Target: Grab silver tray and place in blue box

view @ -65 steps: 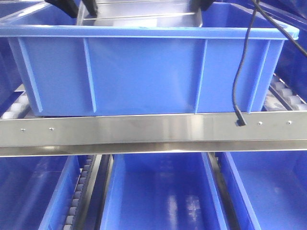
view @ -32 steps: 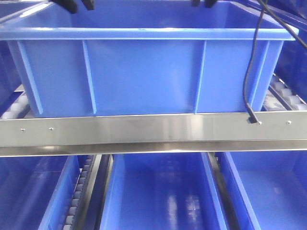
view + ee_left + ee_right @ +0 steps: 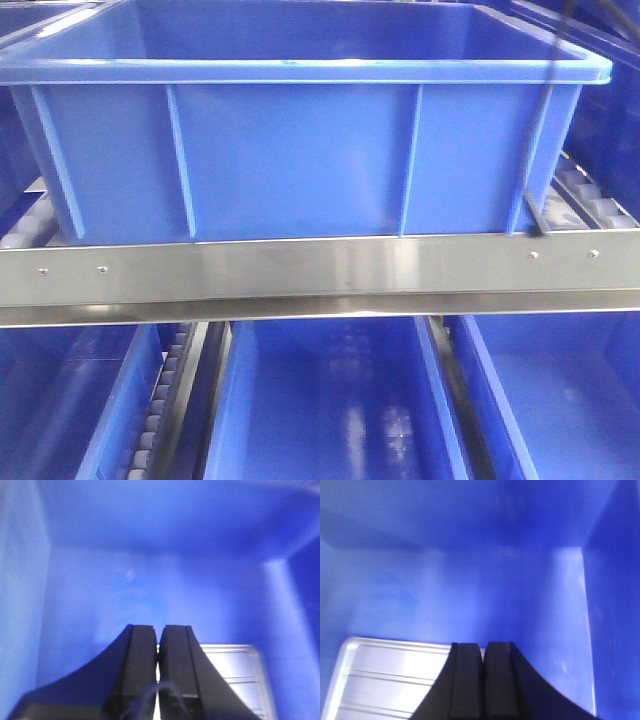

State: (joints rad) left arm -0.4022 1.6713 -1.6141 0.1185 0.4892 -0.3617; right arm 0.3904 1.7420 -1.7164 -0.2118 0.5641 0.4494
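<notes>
Left gripper, left wrist view: the two black fingers stand pressed together at lower centre of the frame, closed with only a hairline seam between them and nothing held. A thin dark cable loops across their base at the bottom edge. To their right, in the lower right of the frame, a corner of the silver tray lies flat on the floor of the blue box, whose inner walls fill the rest of the view.

Right gripper, right wrist view: the fingers are likewise closed on nothing, at lower centre. The silver tray occupies the lower left of the frame, its rounded corner and two long ridges visible, resting inside the blue box near the far wall.

Exterior front-facing view: the blue box sits on a roller shelf behind a steel rail that crosses mid-frame. A blurred dark cable hangs at the right. Further blue bins occupy the lower level. Neither the tray nor the grippers can be seen from here
</notes>
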